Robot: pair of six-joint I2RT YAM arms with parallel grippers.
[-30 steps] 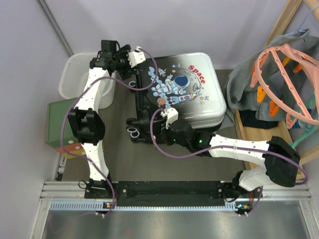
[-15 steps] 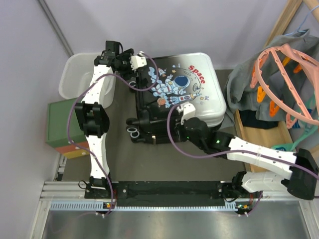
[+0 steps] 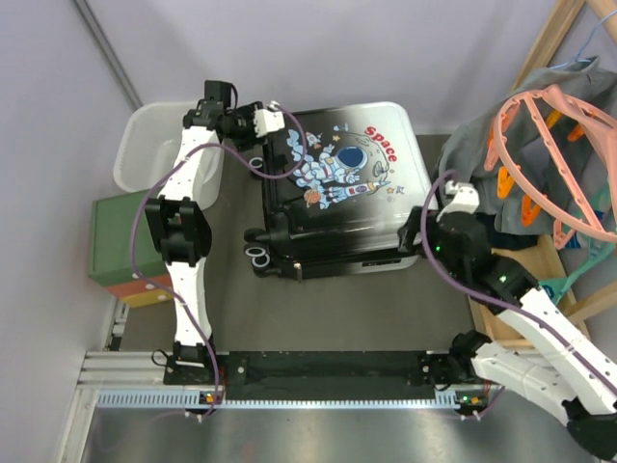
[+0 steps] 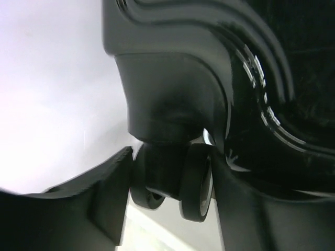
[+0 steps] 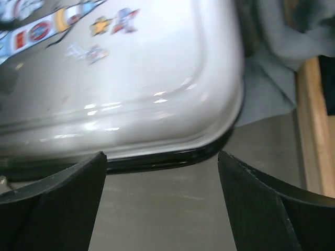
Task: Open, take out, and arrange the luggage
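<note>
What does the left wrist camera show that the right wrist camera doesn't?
Left wrist only: the black twin wheel of the small hard-shell astronaut-print suitcase, sitting between the left tool's fingers. Right wrist only: the suitcase's white printed corner, crumpled grey cloth, a pale wooden rail, and the open right tool over grey tabletop. Both: the suitcase's shell.

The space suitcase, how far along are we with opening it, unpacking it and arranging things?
Done: nothing visible yet; the suitcase lies flat, its shell looks closed, nothing taken out. In hand: the left pincer straddles a black wheel at its far left corner, grip unclear; the right pincer hangs open and empty off the near right corner. Left: opening, taking out, arranging.
</note>
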